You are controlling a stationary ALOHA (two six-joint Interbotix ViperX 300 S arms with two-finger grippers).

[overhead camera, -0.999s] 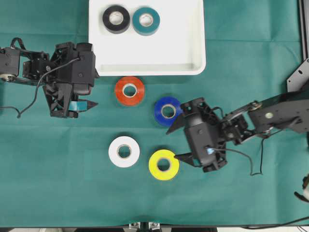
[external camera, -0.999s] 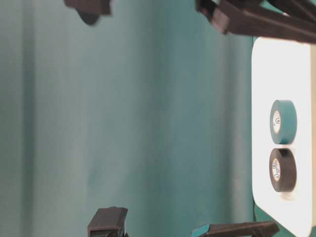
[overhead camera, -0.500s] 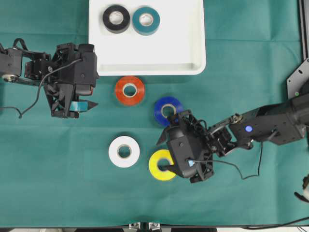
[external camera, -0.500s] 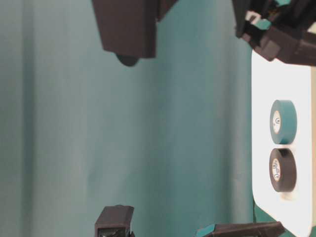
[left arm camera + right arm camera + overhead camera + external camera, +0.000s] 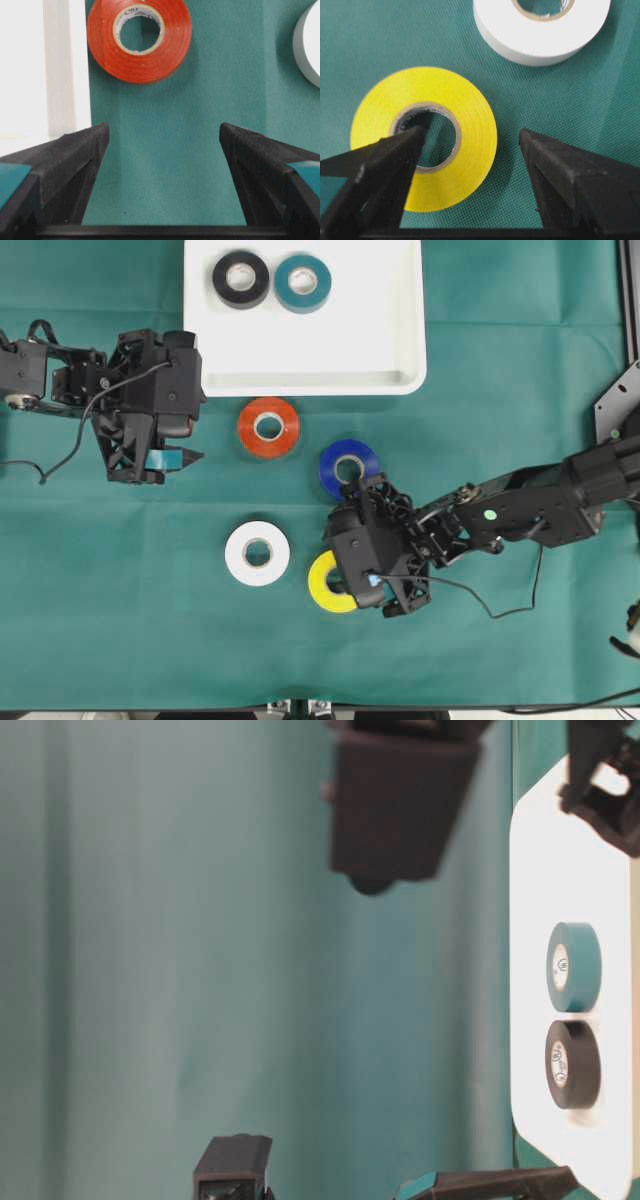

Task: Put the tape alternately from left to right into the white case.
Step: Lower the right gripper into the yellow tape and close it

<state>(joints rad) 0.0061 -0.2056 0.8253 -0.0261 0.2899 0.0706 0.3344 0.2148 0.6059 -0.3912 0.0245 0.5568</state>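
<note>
- Hovering low over the yellow roll [image 5: 422,150], the right gripper [image 5: 470,145] has its fingers [image 5: 555,170] spread wide and released; in the right wrist view one fingertip stands over the roll's core hole and the other on the green surface [image 5: 120,620] outside the roll's rim, so the roll's wall lies between them, with no clamp on it visible.
- The white roll [image 5: 257,553] lies flat just beside the yellow one, to its left in the overhead view.
- The blue roll [image 5: 348,467] lies close above the right gripper's body, partly edged by it.
- The red-orange roll [image 5: 268,427] lies flat just below the near rim of the white case [image 5: 400,340].
- Inside the case, the black roll [image 5: 240,278] and the teal roll [image 5: 302,282] sit side by side, touching or nearly so, near its far edge.
- The left gripper [image 5: 160,145] is beside the case's left corner, fingers [image 5: 75,155] parted and holding nothing, with the red-orange roll ahead of it, well apart.
</note>
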